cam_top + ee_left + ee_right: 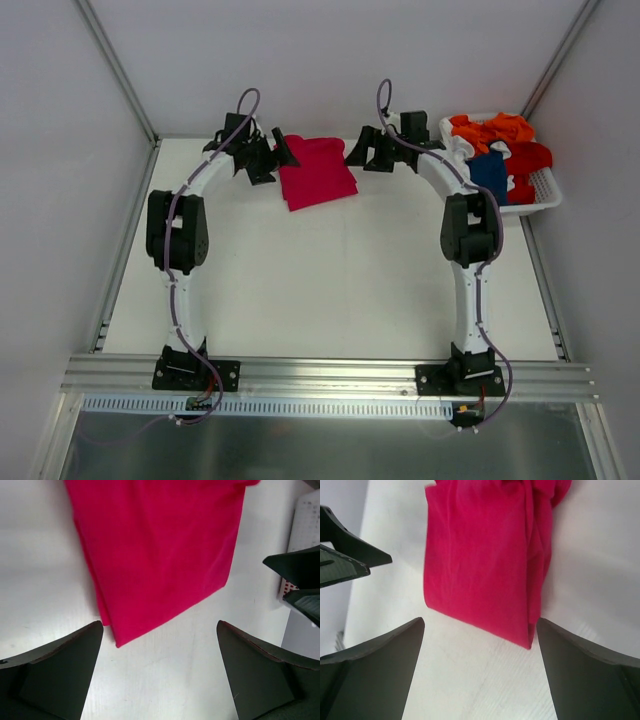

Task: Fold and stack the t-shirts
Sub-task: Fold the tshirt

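Observation:
The crimson-pink t-shirt (317, 172) lies folded flat on the white table at the back centre, between the two grippers. It also shows in the left wrist view (160, 550) and in the right wrist view (485, 565). My left gripper (283, 152) is open and empty just left of the shirt, jaws wide over its left edge. My right gripper (357, 150) is open and empty just right of it (480, 675). The orange t-shirt (490, 130), the red t-shirt (527, 160) and the dark blue t-shirt (489, 173) lie bunched in the basket.
The white slatted basket (545, 193) stands at the back right corner, close to the right arm's elbow. Metal frame rails (120, 260) run along the table's left, right and near edges. The right gripper's fingers (300, 570) show at the right of the left wrist view.

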Robot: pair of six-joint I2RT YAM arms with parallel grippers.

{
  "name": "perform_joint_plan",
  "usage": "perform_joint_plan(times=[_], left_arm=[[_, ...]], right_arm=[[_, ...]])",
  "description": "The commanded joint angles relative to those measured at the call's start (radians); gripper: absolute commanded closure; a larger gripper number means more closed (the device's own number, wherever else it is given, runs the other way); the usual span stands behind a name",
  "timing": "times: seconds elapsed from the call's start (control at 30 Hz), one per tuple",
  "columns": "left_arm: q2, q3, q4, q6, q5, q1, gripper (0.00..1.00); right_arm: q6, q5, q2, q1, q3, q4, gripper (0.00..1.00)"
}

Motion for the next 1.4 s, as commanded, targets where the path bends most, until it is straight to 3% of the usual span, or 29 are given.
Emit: perform_joint_plan(times=[0.0,0.3,0.6,0.7,0.77,0.93,1.07,1.2,1.37], left_arm=[[-0.029,-0.057,0.009,0.026,-0.053,-0.049,0.01],[0.016,-0.067,0.008,0.027,-0.145,-0.049,0.04],[0.117,-0.003,0.003,0.007,-0.100,-0.049,0.05],[0.138,-0.009,0.003,-0.004,-0.083,-0.050,0.10],[0.148,-0.011,0.003,-0.005,-0.073,-0.050,0.13],[0.169,0.006,0.006,-0.021,-0.036,-0.054,0.49],[0.142,-0.027,0.006,-0.021,-0.033,-0.058,1.00],[0.039,-0.188,0.009,0.015,-0.054,-0.070,1.00],[-0.165,-0.438,0.026,0.039,-0.080,-0.106,1.00]], right_arm=[[-0.141,0.028,-0.089,0.037,-0.078,-0.058,0.00],[-0.140,0.120,0.028,0.086,0.026,-0.122,0.01],[-0.171,0.298,0.105,0.123,0.114,-0.193,0.02],[-0.160,0.272,0.141,0.123,0.154,-0.231,0.08],[-0.145,0.249,0.165,0.125,0.172,-0.250,0.25],[-0.102,0.209,0.131,0.129,0.079,-0.192,0.62],[-0.090,0.173,0.060,0.129,-0.052,-0.150,0.91],[-0.061,0.140,-0.082,0.136,-0.231,-0.119,1.00],[0.005,0.117,-0.309,0.157,-0.654,0.031,0.99]])
